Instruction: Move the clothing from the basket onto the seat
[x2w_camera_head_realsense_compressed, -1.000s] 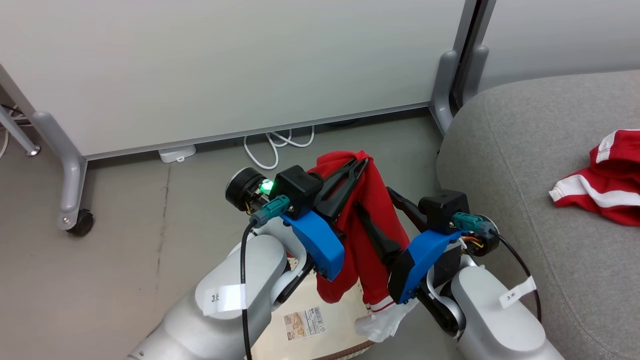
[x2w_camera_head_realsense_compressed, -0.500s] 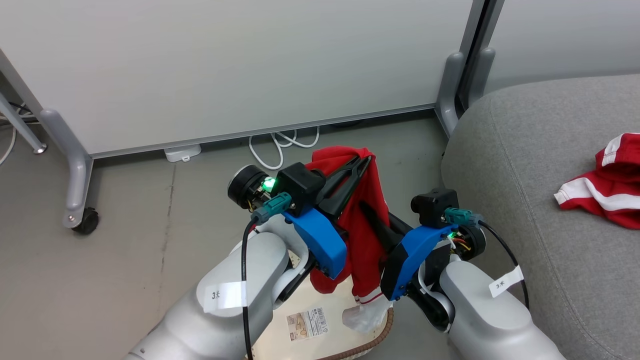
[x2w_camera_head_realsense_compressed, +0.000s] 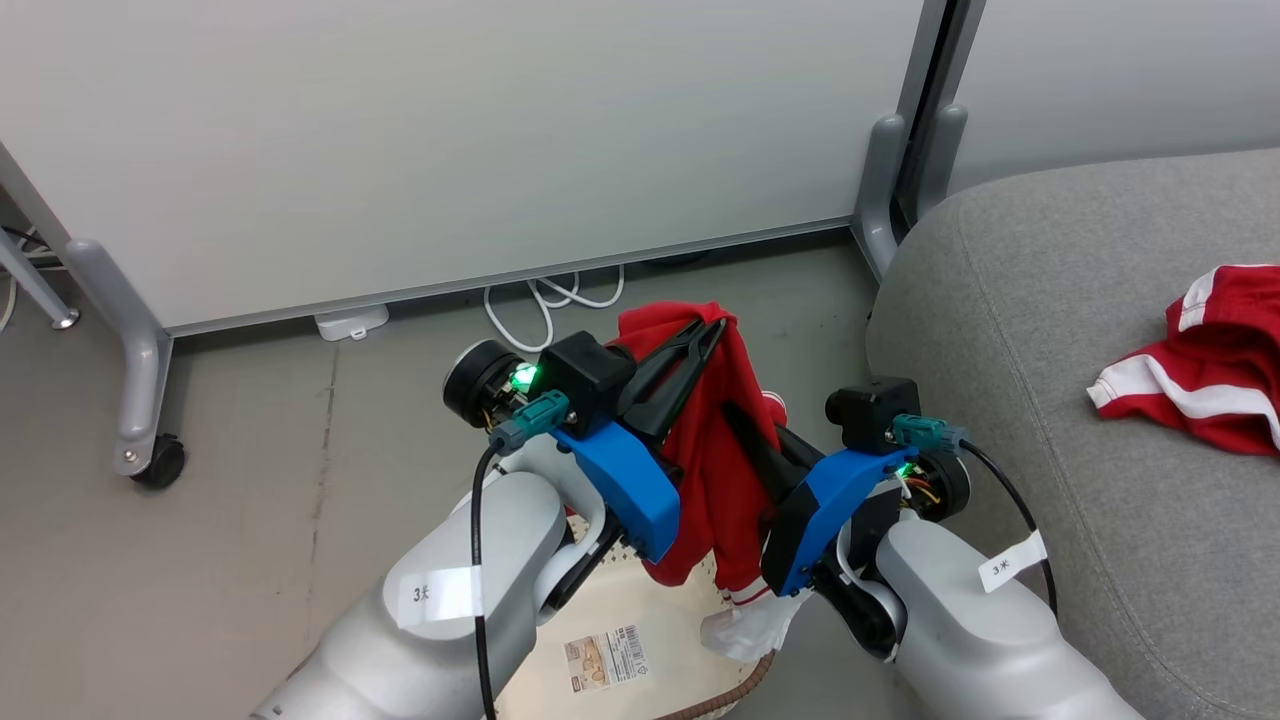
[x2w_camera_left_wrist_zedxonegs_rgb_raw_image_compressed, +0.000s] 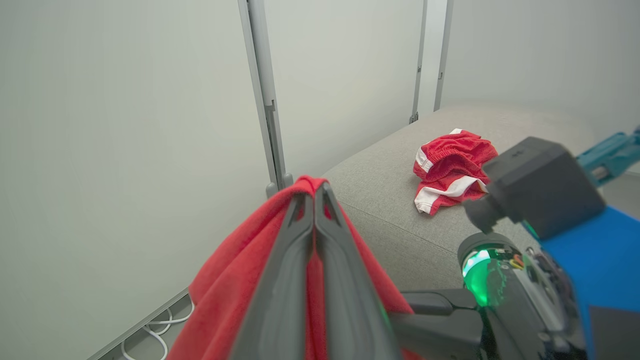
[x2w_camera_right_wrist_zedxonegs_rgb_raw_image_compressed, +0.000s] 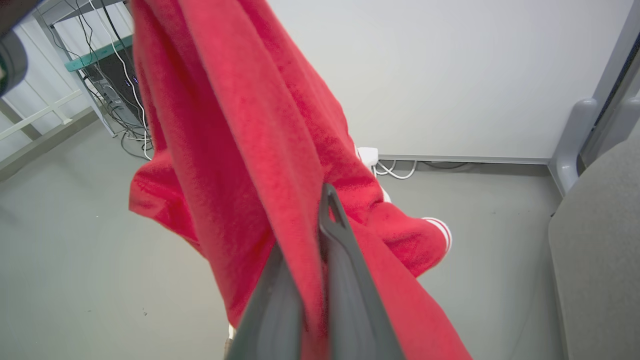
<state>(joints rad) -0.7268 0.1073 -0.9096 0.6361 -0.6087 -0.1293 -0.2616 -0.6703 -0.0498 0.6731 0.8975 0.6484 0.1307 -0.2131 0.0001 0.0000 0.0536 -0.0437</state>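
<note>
A red garment (x2w_camera_head_realsense_compressed: 715, 450) hangs between my two grippers above the cream basket (x2w_camera_head_realsense_compressed: 650, 610), whose labelled bottom and brown rim show under my forearms. My left gripper (x2w_camera_head_realsense_compressed: 715, 325) is shut on the garment's top fold; its fingertips (x2w_camera_left_wrist_zedxonegs_rgb_raw_image_compressed: 314, 187) pinch the red garment (x2w_camera_left_wrist_zedxonegs_rgb_raw_image_compressed: 240, 270). Lower down, my right gripper (x2w_camera_head_realsense_compressed: 735, 415) is shut on the same cloth, and the red garment (x2w_camera_right_wrist_zedxonegs_rgb_raw_image_compressed: 240, 150) runs between the right gripper's (x2w_camera_right_wrist_zedxonegs_rgb_raw_image_compressed: 312, 235) two fingers. A second red-and-white garment (x2w_camera_head_realsense_compressed: 1210, 360) lies on the grey seat (x2w_camera_head_realsense_compressed: 1050, 350) to the right; the left wrist view shows that second garment (x2w_camera_left_wrist_zedxonegs_rgb_raw_image_compressed: 452, 165) on the seat (x2w_camera_left_wrist_zedxonegs_rgb_raw_image_compressed: 390, 200).
White partition panels stand behind on grey legs, one with a caster (x2w_camera_head_realsense_compressed: 150, 465). A white cable (x2w_camera_head_realsense_compressed: 545, 300) and a power block (x2w_camera_head_realsense_compressed: 350, 322) lie on the floor by the panel. A desk with cables (x2w_camera_right_wrist_zedxonegs_rgb_raw_image_compressed: 100, 65) stands further off. The seat's edge (x2w_camera_right_wrist_zedxonegs_rgb_raw_image_compressed: 600, 250) is close on the right.
My right gripper, open beside the hanging garment a second ago, has moved left and shut on it. The left gripper keeps its hold. The head camera has shifted slightly.
</note>
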